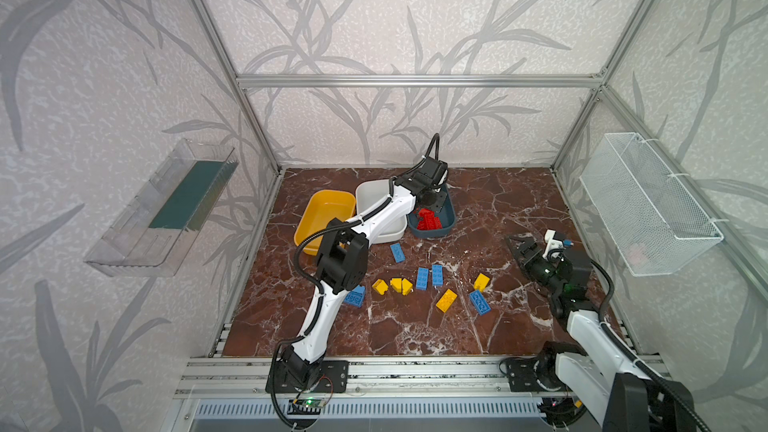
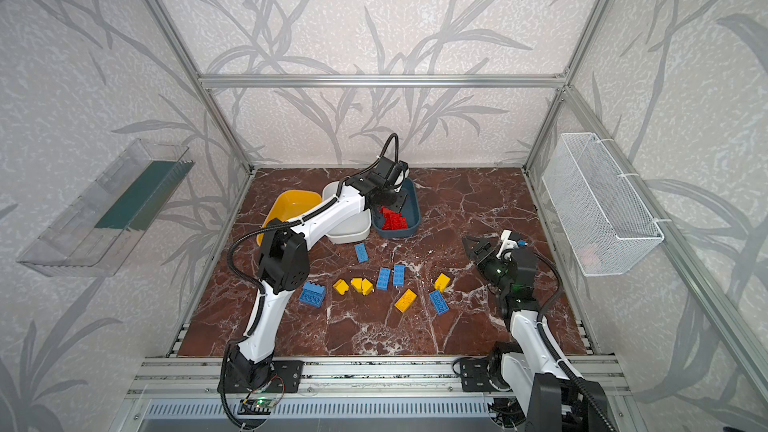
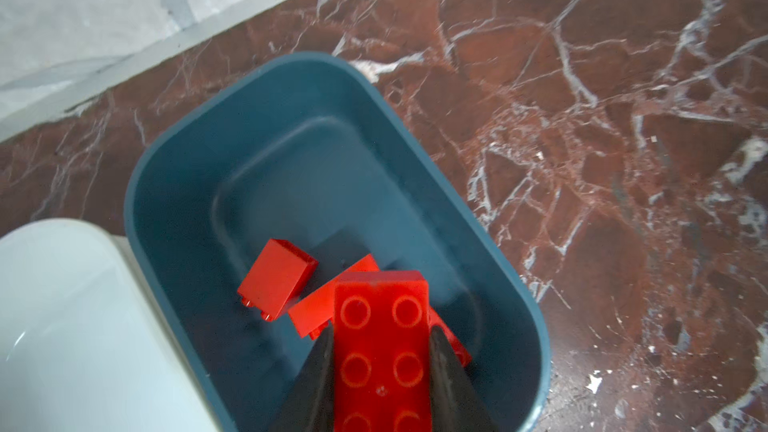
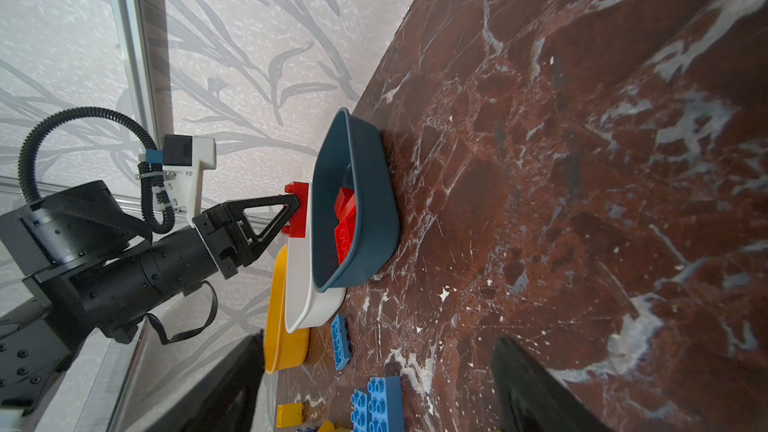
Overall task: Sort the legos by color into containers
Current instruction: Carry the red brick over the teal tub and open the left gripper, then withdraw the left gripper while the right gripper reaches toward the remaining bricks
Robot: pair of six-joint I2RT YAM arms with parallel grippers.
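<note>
The left fingers (image 3: 325, 353) are clamped on the long sides of a red brick (image 3: 380, 297), studs facing the wrist camera. The brick hangs over the inside of the dark teal tub (image 3: 174, 201), above the rim. Several red bricks (image 3: 276, 278) lie in a loose heap at the end of the tub under it; the tub's other end is bare. The white tub (image 3: 62, 305) sits just beside the teal one, and the yellow tub (image 1: 328, 205) is on the white tub's far side. Both show no bricks.

The right fingers (image 4: 528, 388) are spread wide with nothing between them, held above the marble surface (image 1: 498, 201) near its right edge.

Blue bricks (image 1: 422, 278) and yellow bricks (image 1: 446, 300) are scattered across the middle of the surface, between the two arms. The back right corner and the front strip along the aluminium rail (image 1: 415, 367) are open.
</note>
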